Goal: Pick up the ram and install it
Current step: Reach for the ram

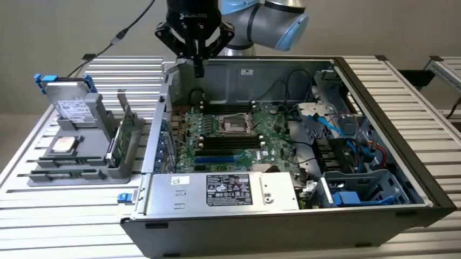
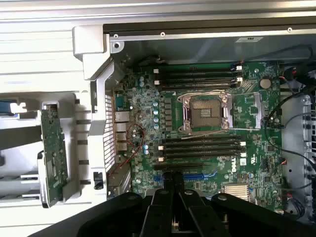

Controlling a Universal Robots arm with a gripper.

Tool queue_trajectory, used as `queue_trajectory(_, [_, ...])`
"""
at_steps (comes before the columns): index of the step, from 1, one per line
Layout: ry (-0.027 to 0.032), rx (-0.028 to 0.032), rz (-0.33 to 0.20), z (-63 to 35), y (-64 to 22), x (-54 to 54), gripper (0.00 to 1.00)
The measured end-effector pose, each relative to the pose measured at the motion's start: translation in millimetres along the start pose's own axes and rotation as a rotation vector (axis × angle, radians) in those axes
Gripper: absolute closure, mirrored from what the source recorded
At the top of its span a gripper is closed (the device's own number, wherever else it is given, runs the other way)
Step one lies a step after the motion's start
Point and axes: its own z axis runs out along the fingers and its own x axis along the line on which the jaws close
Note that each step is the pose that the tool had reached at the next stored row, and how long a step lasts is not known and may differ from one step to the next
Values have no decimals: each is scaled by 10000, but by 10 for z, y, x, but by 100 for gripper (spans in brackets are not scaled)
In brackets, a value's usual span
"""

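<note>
Hovering over the open machine: black two-finger gripper (image 1: 198, 67), fingers pressed together, nothing clamped between them. From the wrist, dark fingertips (image 2: 173, 180) meeting edge to edge above the board.

Directly beneath the gripper: large green motherboard (image 1: 230, 135), lying flat inside the grey-and-black tower computer case (image 1: 273, 75). Side panel off, so free access from above.

Just below the fingertips: banks of long black memory slots (image 2: 202, 147), running parallel on either side of the square silver processor socket (image 2: 206, 111). Apparently unoccupied, and oriented to take a stick pressed straight down.

Outward from the gripper, toward the exterior view's left and outside the case wall: grey moulded parts holder (image 1: 112, 175) on the slatted aluminium table (image 1: 72, 216). Separate recess for each part, presumably to leave an edge exposed for the fingers.
- Standing on edge nearest the gripper: wide green expansion card with metal bracket (image 1: 124, 135).
- Beyond it: boxy drive in a blue carrier (image 1: 68, 102) and small square silver processor chip (image 1: 65, 144).
- Along the holder's edge farthest from the gripper: the ram (image 1: 63, 174), a long, narrow green stick lying in its groove, untouched and well apart from the fingers.

Judged from this layout: pickup not yet made, installation not yet started.
</note>
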Motion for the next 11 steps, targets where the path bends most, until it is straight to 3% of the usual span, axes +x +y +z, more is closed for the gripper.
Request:
queue_trajectory(8, [0,0,0,0,0,7,90])
queue_trajectory(11, [1,0,1,-3,1,123,90])
